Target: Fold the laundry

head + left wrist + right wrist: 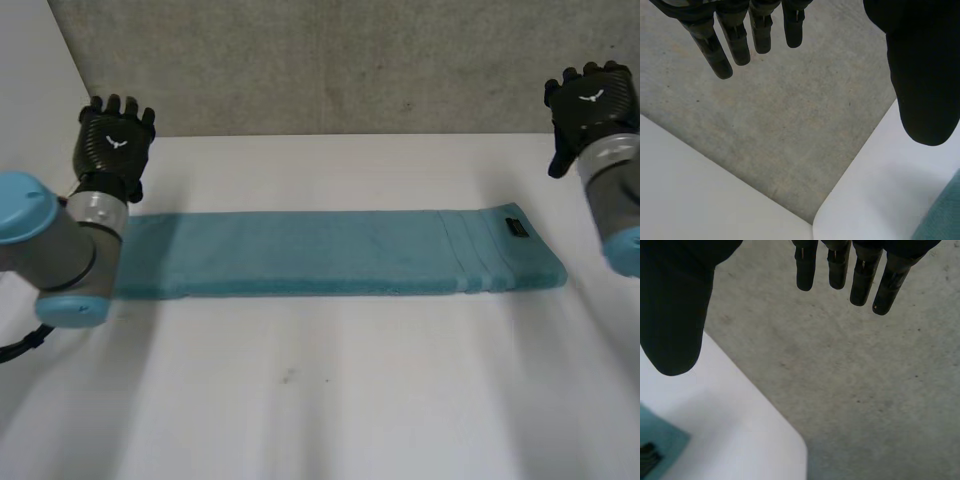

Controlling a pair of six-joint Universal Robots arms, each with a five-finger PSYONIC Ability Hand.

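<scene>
A teal towel (pixel 330 255) lies folded into a long narrow strip across the white table (pixel 320 400), with a dark label at its right end. My left hand (pixel 114 140) is raised past the strip's left end, near the table's far edge, fingers straight and holding nothing. My right hand (pixel 592 105) is raised above and beyond the right end, also open and empty. In the left wrist view the straight fingers (pixel 730 35) and thumb (pixel 922 75) hang over the floor, with a towel corner (pixel 945 215) below the thumb. In the right wrist view the fingers (pixel 860 270) are straight, and the labelled towel corner (pixel 657 445) lies below the thumb.
Grey concrete floor (pixel 330 60) lies beyond the table's far edge. A rounded table corner (pixel 840 210) is under my left hand and another table corner (pixel 785 440) under my right hand. The near half of the table is bare white.
</scene>
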